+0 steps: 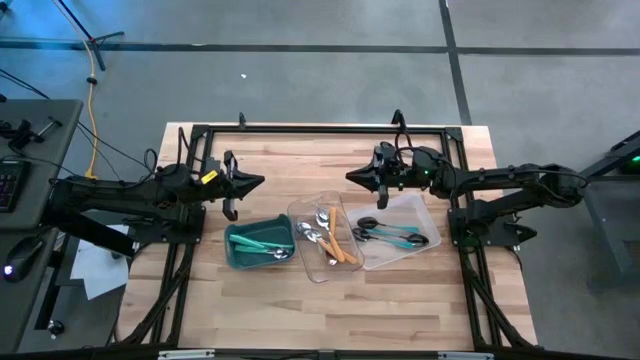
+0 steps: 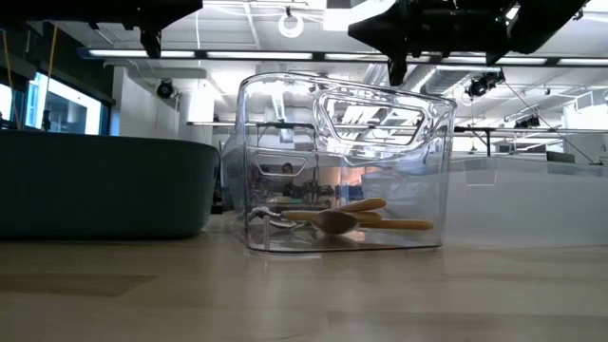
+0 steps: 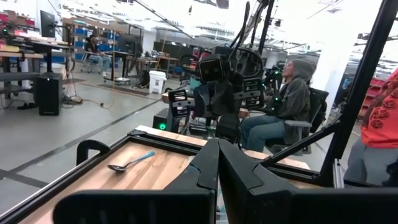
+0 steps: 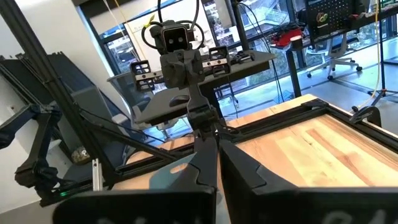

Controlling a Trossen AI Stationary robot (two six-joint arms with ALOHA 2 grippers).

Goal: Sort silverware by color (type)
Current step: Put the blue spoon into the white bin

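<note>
Wood, plastic, metal before you
Your table is matt pale wood; the middle tray glossy clear plastic; spoon heads shiny metal.

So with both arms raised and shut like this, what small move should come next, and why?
Probably none beyond parking: the teal-handled pieces lie in the teal bin, orange-handled ones in the middle clear tray, black-headed ones in the right tray. The left gripper and right gripper hover shut and empty behind them.

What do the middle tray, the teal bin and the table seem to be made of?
Middle tray: clear glossy plastic, probably; the room shows through its walls. Teal bin: opaque, matte-looking plastic, likely. Table: light wood, judging by its plank seams and grain.
</note>
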